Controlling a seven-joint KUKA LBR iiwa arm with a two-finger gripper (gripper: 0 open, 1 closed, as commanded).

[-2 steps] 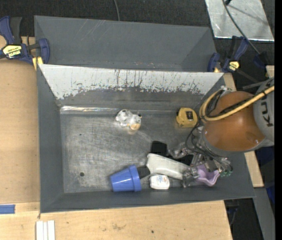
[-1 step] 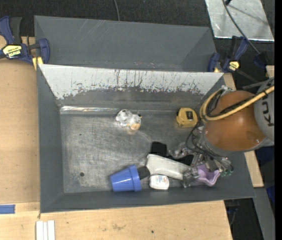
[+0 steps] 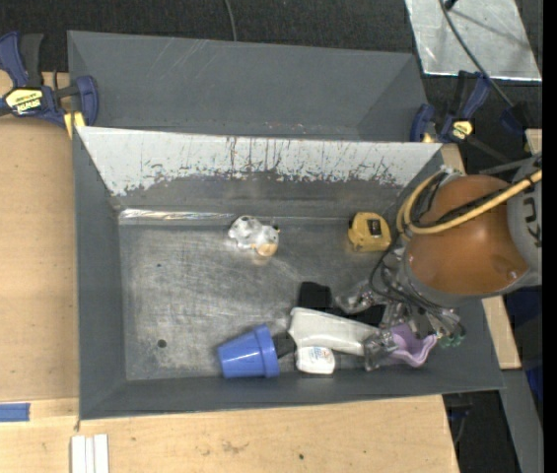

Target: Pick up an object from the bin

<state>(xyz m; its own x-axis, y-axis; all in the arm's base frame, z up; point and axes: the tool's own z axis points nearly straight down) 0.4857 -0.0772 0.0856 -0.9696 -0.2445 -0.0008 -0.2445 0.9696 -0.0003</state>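
My gripper (image 3: 394,315) is low in the bin's front right corner, largely covered by the arm's orange dome. Directly under and in front of it lies a purple plastic piece (image 3: 408,349). To its left a white elongated object (image 3: 325,329) lies flat, with a small white rounded piece (image 3: 315,361) at its front. A black block (image 3: 313,296) sits just behind the white object, close to the gripper's left side. Whether anything is between the gripper's parts is hidden.
A blue cup (image 3: 249,354) lies on its side left of the white object. A yellow tape measure (image 3: 368,232) rests by the back wall, and a small white and orange toy (image 3: 253,236) lies further left. The arm enters from the right.
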